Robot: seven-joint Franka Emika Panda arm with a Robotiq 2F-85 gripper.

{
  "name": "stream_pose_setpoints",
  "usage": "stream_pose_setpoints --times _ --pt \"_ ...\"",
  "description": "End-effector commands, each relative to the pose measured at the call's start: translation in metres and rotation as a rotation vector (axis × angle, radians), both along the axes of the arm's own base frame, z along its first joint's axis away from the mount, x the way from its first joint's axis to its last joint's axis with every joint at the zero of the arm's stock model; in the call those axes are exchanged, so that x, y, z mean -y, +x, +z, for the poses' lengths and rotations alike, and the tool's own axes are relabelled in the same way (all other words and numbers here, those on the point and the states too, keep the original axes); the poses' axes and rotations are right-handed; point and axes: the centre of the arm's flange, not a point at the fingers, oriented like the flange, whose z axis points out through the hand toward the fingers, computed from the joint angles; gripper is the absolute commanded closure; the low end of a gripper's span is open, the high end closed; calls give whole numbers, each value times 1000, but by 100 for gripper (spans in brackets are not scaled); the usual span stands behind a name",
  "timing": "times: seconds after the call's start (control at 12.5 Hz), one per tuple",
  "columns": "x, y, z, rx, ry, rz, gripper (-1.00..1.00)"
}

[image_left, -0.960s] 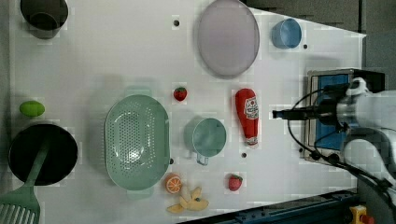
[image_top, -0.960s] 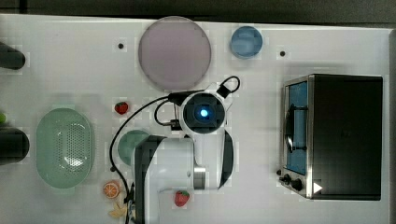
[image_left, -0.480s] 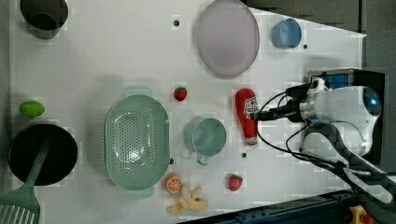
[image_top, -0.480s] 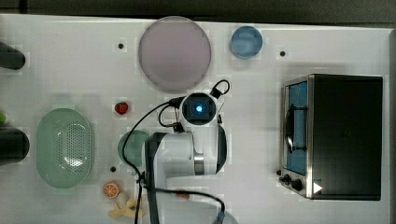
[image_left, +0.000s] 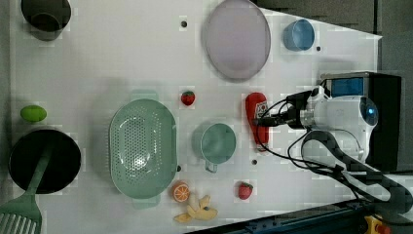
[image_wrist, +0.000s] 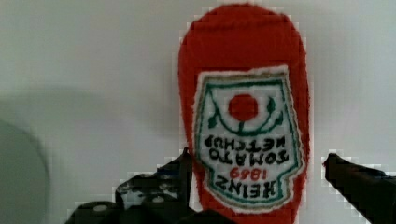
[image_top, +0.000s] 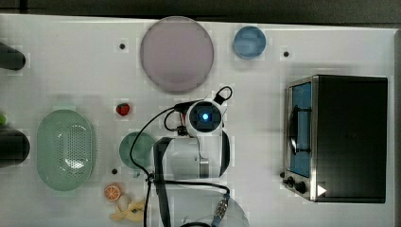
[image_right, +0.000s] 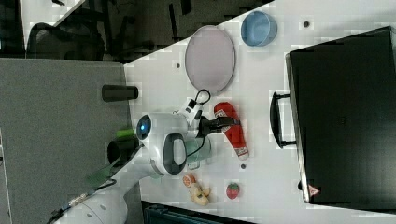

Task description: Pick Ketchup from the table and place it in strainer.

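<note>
The arm has come almost straight down over the white counter (image_left: 122,58) since a moment ago. Now the gripper (image_wrist: 254,177) sits right over the long red cloth ketchup bottle (image_left: 256,119), which lies flat on the counter. The jaws are wide apart, one on each side of the bottle, so they can squeeze it. Nothing is held yet. Past the gripper waits the round light green cup (image_left: 215,143), and farther beyond it the pale green oval plastic strainer (image_left: 142,146) with little holes. The cup is in the way, so the bottle likely must go up and over it.
</note>
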Motion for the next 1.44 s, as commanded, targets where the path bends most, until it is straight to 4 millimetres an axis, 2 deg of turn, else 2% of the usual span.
stream_pose_setpoints --times 0.08,0.32,0.48,0.56,0.88,1.2,1.44 --pt "-3 -1 -3 21 8 46 -92" --pt "-3 0 -2 40 9 42 -21" --pt "-1 6 13 70 4 39 -18" --pt "0 11 27 95 0 38 -18" --pt "8 19 107 111 -33 30 -18" --pt "15 20 206 100 -67 14 -18" --pt "2 10 262 42 -79 19 -18"
